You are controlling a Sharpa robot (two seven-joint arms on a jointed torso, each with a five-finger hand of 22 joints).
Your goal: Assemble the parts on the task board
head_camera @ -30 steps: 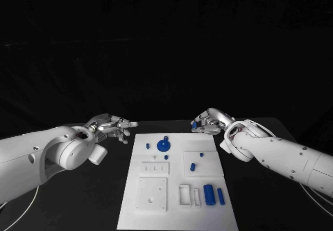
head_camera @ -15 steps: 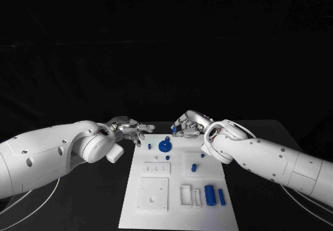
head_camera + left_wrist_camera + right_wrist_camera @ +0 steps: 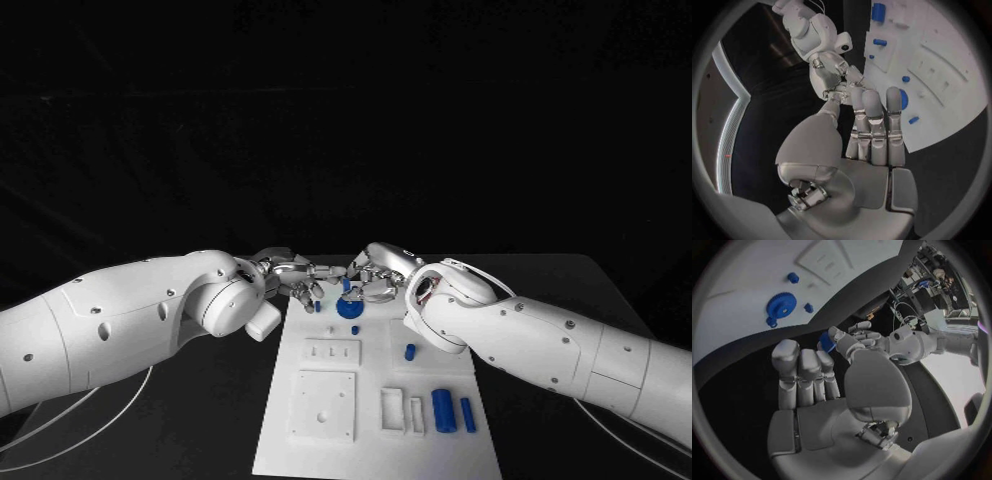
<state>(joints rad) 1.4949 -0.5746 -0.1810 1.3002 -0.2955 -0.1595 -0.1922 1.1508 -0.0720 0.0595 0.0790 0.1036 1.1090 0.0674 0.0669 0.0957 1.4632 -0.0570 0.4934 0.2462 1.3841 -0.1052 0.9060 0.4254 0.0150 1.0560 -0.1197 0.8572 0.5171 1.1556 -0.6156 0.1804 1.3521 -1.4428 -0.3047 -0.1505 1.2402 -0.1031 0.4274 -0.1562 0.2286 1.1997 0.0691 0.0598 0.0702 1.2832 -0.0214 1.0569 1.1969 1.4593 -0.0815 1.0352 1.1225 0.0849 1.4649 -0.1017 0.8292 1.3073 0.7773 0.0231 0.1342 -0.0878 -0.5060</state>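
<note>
— Task board point(image 3: 378, 395) position?
— Flat on the black bench point(image 3: 562, 300), middle, with a blue gear point(image 3: 349, 305) near its far end and blue cylinders point(image 3: 444, 410) near the front.
— Right hand point(image 3: 378, 275)?
— Over the far end, pinching a small blue part point(image 3: 826, 341) between thumb and finger.
— Left hand point(image 3: 296, 275)?
— Just beside it, fingers partly bent and a little apart, holding nothing that I can see.

Matt white task board point(image 3: 378, 400), glossy metal hands.
</note>
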